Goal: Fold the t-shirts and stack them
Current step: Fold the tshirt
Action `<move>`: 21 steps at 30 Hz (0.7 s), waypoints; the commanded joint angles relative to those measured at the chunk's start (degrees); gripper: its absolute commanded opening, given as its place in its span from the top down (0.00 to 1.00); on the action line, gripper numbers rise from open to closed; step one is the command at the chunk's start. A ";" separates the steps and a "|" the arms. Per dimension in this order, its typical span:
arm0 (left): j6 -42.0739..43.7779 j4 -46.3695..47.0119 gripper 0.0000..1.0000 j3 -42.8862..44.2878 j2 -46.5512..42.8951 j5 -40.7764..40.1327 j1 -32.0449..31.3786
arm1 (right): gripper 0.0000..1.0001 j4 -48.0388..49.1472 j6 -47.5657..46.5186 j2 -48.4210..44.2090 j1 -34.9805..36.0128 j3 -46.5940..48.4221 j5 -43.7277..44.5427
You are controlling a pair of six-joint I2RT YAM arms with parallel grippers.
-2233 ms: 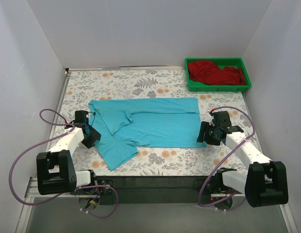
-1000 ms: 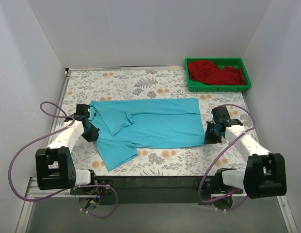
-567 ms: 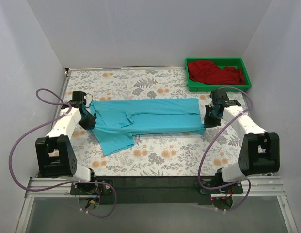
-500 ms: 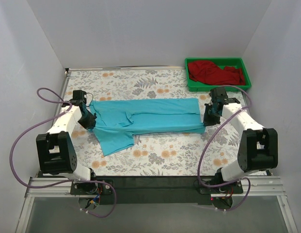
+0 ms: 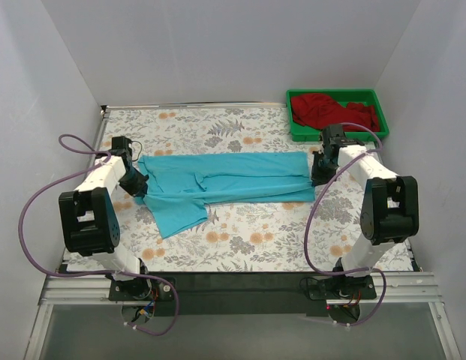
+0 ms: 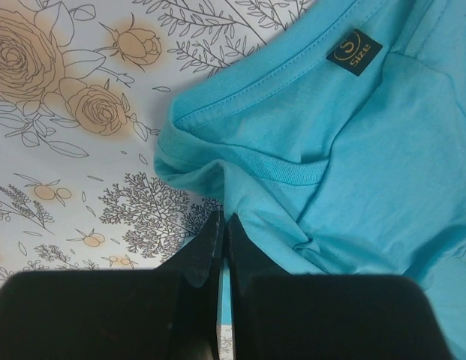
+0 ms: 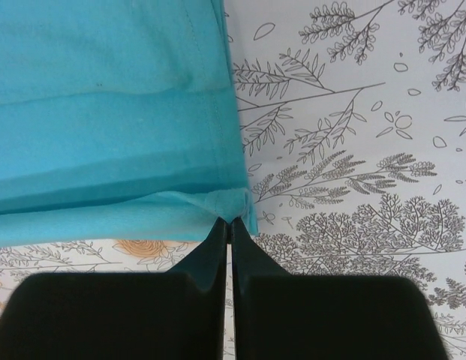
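Observation:
A turquoise-blue t-shirt (image 5: pixel 225 180) lies across the floral table, its near half lifted and carried back over the far half, one sleeve trailing toward the front left. My left gripper (image 5: pixel 139 184) is shut on the shirt's shoulder cloth (image 6: pixel 240 202) below the collar with its size label. At the other end my right gripper (image 5: pixel 317 177) is shut on the hem corner (image 7: pixel 236 204). A dark red t-shirt (image 5: pixel 334 112) lies crumpled in the green tray (image 5: pixel 336 135) at the back right.
The table (image 5: pixel 278 240) carries a floral cloth. White walls close in the back and both sides. Purple cables loop beside each arm. The green tray sits just behind my right arm.
Both grippers have carried the shirt's near edge away from me toward the back. The shirt went from partly folded to a narrower folded band. Both arms stretched farther out.

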 commanded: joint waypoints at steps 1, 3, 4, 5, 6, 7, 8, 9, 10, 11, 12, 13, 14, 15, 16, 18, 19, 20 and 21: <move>0.16 0.59 1.00 1.80 -0.02 -0.13 1.01 | 0.99 -0.63 -0.90 1.35 -0.33 2.89 0.26; -0.01 1.12 1.00 1.36 0.06 0.13 1.27 | 0.99 -0.63 -0.99 2.32 -0.33 3.60 0.17; -0.01 1.30 1.00 1.18 0.15 0.14 1.19 | 0.99 -0.54 -0.99 2.67 -0.33 3.69 0.08; -0.10 1.38 1.00 0.83 0.15 0.14 1.28 | 0.99 -0.19 -1.16 2.94 -0.33 3.86 -0.09; -0.19 1.56 1.00 0.57 0.15 0.22 1.28 | 0.99 -0.10 -1.16 3.63 -0.41 3.95 -0.44; -0.19 1.82 1.00 0.39 0.33 0.14 1.45 | 0.99 0.07 -1.08 3.99 -0.33 4.04 -0.45; -0.28 1.91 1.00 0.30 0.33 0.22 1.45 | 0.99 0.34 -1.16 4.17 -0.33 4.13 -0.45; -0.28 2.26 1.00 -0.05 0.41 0.31 1.45 | 0.99 0.51 -1.08 4.60 -0.33 4.39 -0.45; -0.36 2.44 1.00 -0.14 0.42 0.23 1.37 | 0.99 0.60 -1.16 4.87 -0.41 4.39 -0.45; -0.37 2.53 1.00 -0.31 0.42 0.22 1.45 | 0.99 0.78 -1.25 5.05 -0.33 4.48 -0.45; -0.45 2.70 1.00 -0.23 0.42 0.14 1.45 | 0.99 0.78 -1.16 5.31 -0.33 4.83 -0.45; -0.54 2.70 1.00 -0.23 0.42 0.22 1.45 | 0.99 0.78 -1.25 5.49 -0.33 4.92 -0.45; -0.63 2.79 1.00 -0.31 0.33 0.14 1.45 | 0.99 0.95 -1.25 5.66 -0.33 5.09 -0.53; -0.63 2.97 1.00 -0.32 0.33 0.22 1.45 | 0.98 1.04 -1.34 5.92 -0.33 5.44 -0.45; -0.72 2.88 1.00 -0.32 0.33 0.22 1.63 | 0.99 0.95 -1.34 6.01 -0.41 5.62 -0.45; -0.80 3.14 1.00 -0.58 0.15 0.05 1.54 | 0.98 1.04 -1.34 6.45 -0.33 5.80 -0.45; -0.89 3.14 1.00 -0.67 0.06 0.05 1.54 | 0.98 1.04 -1.34 6.54 -0.41 5.97 -0.45; -0.98 3.14 1.00 -0.75 -0.02 -0.04 1.63 | 0.98 1.13 -1.34 6.63 -0.33 6.06 -0.45; -0.98 3.32 1.00 -1.02 -0.11 -0.13 1.72 | 0.98 1.30 -1.34 6.63 -0.41 6.06 -0.45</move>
